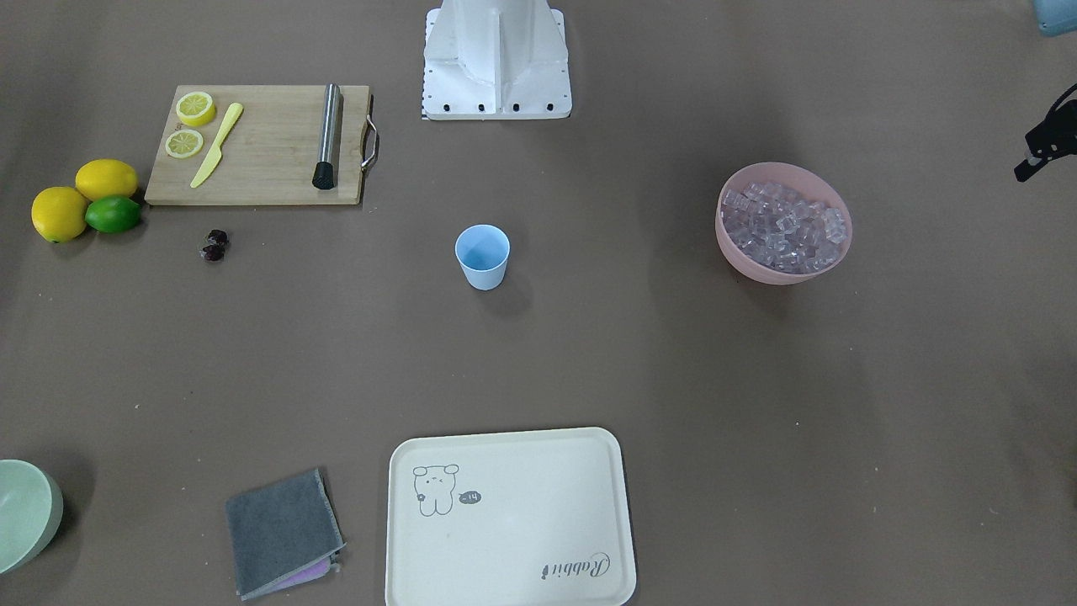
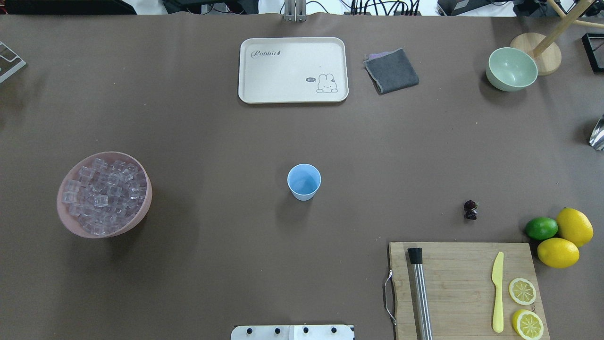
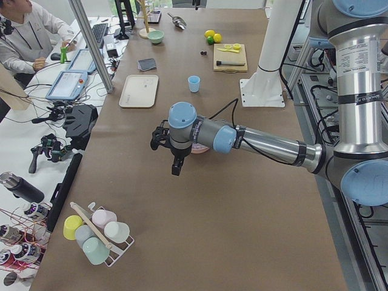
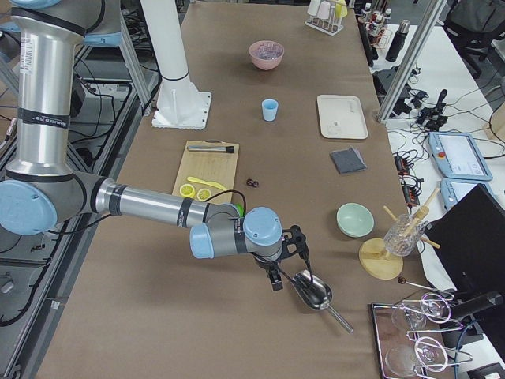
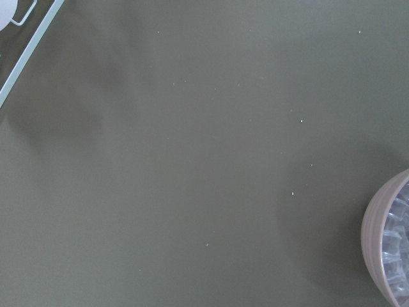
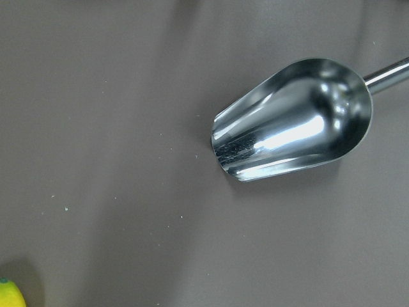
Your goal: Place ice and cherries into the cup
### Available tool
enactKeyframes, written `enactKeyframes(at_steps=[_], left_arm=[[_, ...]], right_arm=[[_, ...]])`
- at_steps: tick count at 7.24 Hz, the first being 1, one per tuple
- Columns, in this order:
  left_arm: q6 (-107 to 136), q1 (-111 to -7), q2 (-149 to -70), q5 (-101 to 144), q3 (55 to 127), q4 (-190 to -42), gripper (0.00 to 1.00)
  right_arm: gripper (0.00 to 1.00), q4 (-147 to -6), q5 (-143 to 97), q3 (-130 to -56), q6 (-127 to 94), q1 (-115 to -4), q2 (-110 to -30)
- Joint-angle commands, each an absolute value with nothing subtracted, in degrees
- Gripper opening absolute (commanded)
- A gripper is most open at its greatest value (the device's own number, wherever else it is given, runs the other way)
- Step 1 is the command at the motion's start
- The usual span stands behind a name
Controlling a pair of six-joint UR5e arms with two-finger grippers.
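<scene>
Overhead view, all places given from the cup.

- Left gripper [image 3: 176,168]: hangs over the table well left of the cup, beyond the pink bowl. Fingers point down with nothing seen in them. Cannot tell how wide the jaws stand.
- Ice [image 2: 104,191]: heaped in the pink bowl [image 2: 63,215], well left of the cup.
- Cup [image 2: 304,182]: upright at mid-table, standing alone.
- Tray [image 2: 283,75]: well beyond the cup, on the far side from the robot.
- Grey cloth [image 2: 391,71]: far side, a bit right.
- Cherries [image 2: 470,209]: well right of the cup and slightly nearer the robot. The two touch each other on the bare table, just off the board's far edge.
- Board [image 2: 457,278]: right of the cup on the robot's side. It carries a steel rod [image 2: 420,293], a yellow knife [image 2: 497,293] and two lemon slices [image 2: 522,291].
- Lime [image 2: 541,228]: further right, touching two lemons [image 2: 574,226].
- Green bowl [image 2: 512,69]: far right corner.
- Scoop [image 6: 294,118]: lies on the table at the far right.
- Right gripper [image 4: 278,280]: hangs well above the scoop. Jaw width cannot be told, and no grip is visible.
</scene>
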State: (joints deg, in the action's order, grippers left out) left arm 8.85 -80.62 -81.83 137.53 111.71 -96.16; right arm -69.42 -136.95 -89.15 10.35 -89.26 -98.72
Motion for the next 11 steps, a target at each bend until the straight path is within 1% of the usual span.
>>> enactKeyframes(at_steps=[1,3,7,8,10,11], left_arm=[[8.6,-78.5,-81.9,137.1,111.3,-98.4,0.97],[8.9,-78.3,-81.7,137.2,110.0,-99.2,0.97],[9.1,-78.1,-82.3,137.3,110.5,-100.6,0.98],[9.0,-76.4,-82.9,136.3,111.3,-102.2,0.97],[10.8,-68.7,-83.2,128.1,112.2,-110.6,0.97],[11.3,-66.4,-83.3,128.0,114.0,-112.1,0.97]], right_arm=[[1.00,-69.3,-138.4,-89.1,10.5,-88.9,-98.7],[1.00,-67.8,-139.0,-89.0,10.4,-88.8,-98.7],[1.00,-67.5,-138.7,-89.1,10.5,-87.4,-98.5],[1.00,-67.5,-138.8,-89.2,10.3,-87.3,-98.5],[1.00,-67.5,-139.0,-89.2,10.2,-87.1,-98.5],[1.00,-67.5,-139.0,-89.3,10.1,-87.1,-98.5]])
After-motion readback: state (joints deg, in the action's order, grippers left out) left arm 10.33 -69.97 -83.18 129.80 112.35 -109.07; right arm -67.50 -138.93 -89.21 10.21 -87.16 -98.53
